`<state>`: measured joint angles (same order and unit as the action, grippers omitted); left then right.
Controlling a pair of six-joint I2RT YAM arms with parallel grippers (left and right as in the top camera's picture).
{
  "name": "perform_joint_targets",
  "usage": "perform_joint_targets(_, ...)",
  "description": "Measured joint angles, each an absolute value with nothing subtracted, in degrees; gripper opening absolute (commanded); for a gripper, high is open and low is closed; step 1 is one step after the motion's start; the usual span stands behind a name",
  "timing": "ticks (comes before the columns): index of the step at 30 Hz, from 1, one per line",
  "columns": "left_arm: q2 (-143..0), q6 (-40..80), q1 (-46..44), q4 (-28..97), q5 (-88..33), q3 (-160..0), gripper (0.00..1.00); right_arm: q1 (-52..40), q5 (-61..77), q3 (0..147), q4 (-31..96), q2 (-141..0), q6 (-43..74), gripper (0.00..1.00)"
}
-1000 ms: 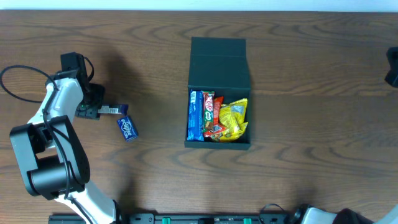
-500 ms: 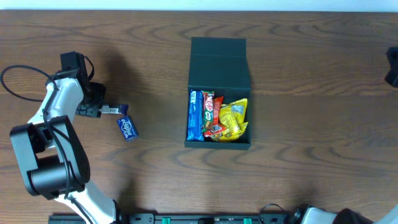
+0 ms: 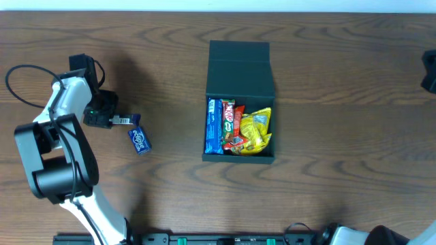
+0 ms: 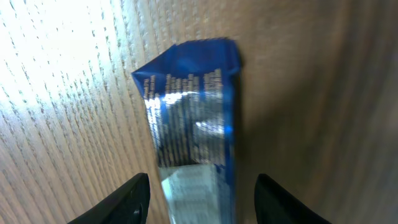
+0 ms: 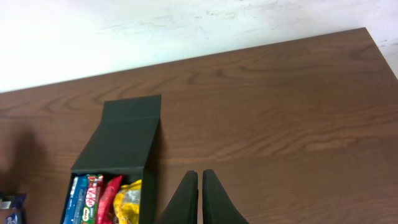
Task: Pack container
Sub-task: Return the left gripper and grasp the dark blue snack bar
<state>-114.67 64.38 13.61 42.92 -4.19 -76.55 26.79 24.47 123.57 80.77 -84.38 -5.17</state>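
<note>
We note the left gripper (image 4: 202, 202) has repositioned, released astride the blue packet (image 4: 193, 118); right gripper (image 5: 199, 178) clenched empty; grasp pending

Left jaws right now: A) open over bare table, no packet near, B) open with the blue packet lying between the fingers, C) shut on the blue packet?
B: in the left wrist view the left gripper straddles the blue packet, with a strip of table showing between the packet and each finger.
</note>
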Motion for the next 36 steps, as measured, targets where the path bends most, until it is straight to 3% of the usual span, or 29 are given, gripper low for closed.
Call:
perform_joint_targets(5,-115.9,64.2,13.6,43.4,-4.3,-76.9,0.55,26.8,24.5,123.6,80.8,-84.4,-5.2,0.04)
perform_joint_targets(6,-115.9,64.2,13.6,43.4,-4.4,-77.0,0.53,26.8,24.5,123.6,80.8,-84.4,-5.2,0.04)
perform_joint_targets(8,-115.9,64.2,13.6,43.4,-4.4,-77.1,0.40,26.8,24.5,123.6,80.8,-84.4,-5.2,0.04)
perform_joint_targets(10,-115.9,63.8,13.6,43.4,-4.4,-77.1,0.34,26.8,24.5,123.6,80.8,-84.4,-5.2,0.04)
perform_joint_targets(23,-115.9,62.4,13.6,44.0,-4.3,-77.4,0.20,26.8,24.5,123.6,80.7,-84.4,-5.2,0.04)
perform_joint_targets(27,-116.2,59.5,13.6,49.9,-2.9,-80.9,0.06,26.8,24.5,123.6,80.6,-84.4,-5.1,0.04)
perform_joint_targets(36,-116.4,49.8,11.5,63.5,2.8,-100.9,0.06,26.8,24.5,123.6,78.0,-84.4,-4.9,0.03)
